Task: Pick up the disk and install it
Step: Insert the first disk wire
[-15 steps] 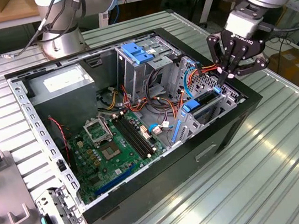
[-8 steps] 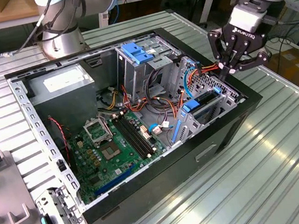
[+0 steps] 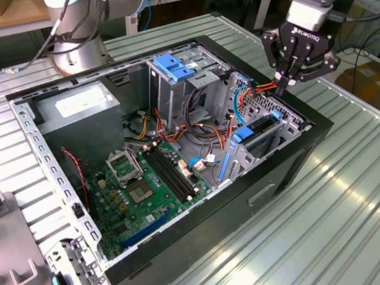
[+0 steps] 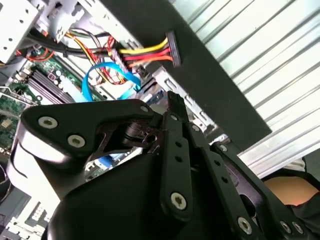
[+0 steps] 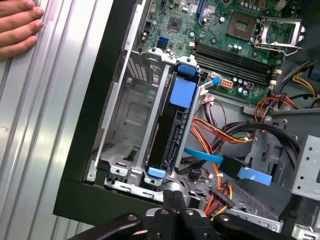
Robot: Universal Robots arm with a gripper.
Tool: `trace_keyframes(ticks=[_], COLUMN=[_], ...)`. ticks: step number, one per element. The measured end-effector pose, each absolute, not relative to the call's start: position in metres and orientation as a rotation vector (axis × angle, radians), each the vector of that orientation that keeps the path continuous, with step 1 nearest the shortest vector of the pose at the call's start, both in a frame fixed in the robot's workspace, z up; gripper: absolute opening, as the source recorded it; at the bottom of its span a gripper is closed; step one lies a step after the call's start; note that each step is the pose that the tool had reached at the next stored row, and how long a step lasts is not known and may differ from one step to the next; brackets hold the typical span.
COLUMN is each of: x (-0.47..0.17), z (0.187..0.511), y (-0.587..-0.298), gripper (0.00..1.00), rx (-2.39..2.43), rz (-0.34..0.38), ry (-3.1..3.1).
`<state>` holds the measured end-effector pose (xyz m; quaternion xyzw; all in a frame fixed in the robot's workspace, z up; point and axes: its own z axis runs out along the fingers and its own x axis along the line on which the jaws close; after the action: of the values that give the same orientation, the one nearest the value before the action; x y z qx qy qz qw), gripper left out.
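The disk (image 5: 167, 131) stands on edge in a slot of the metal drive cage (image 5: 125, 112) at the corner of the open computer case (image 3: 192, 255). Its dark body, blue side rails and blue end tab show; its label is hidden. In the exterior view the disk (image 3: 261, 126) sits low in the cage on that view's right. My gripper (image 3: 284, 87) hovers just above the cage's outer end with its fingers closed together and nothing between them. Both wrist views show the closed tips (image 5: 172, 196) (image 4: 175, 102) close to the case wall and clear of the disk.
A person's hand (image 5: 17, 27) rests on the slatted table beside the case. Red, yellow and orange power cables (image 5: 225, 137) and a blue data cable (image 5: 235, 167) lie loose beside the cage. The motherboard (image 3: 143, 184), a grey power supply (image 3: 75, 105) and a blue latch (image 3: 179, 66) are inside.
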<state>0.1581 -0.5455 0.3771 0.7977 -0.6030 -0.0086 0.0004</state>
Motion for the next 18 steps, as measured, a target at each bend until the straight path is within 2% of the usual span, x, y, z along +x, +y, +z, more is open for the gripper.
trace_keyframes(ticks=[11, 18], x=[0.179, 0.183], z=[0.377, 0.377], y=[-0.519, -0.517], gripper=[0.11, 0.11], rx=[2.507, 2.612], rz=[-0.026, -0.027], ry=[-1.891, -1.741])
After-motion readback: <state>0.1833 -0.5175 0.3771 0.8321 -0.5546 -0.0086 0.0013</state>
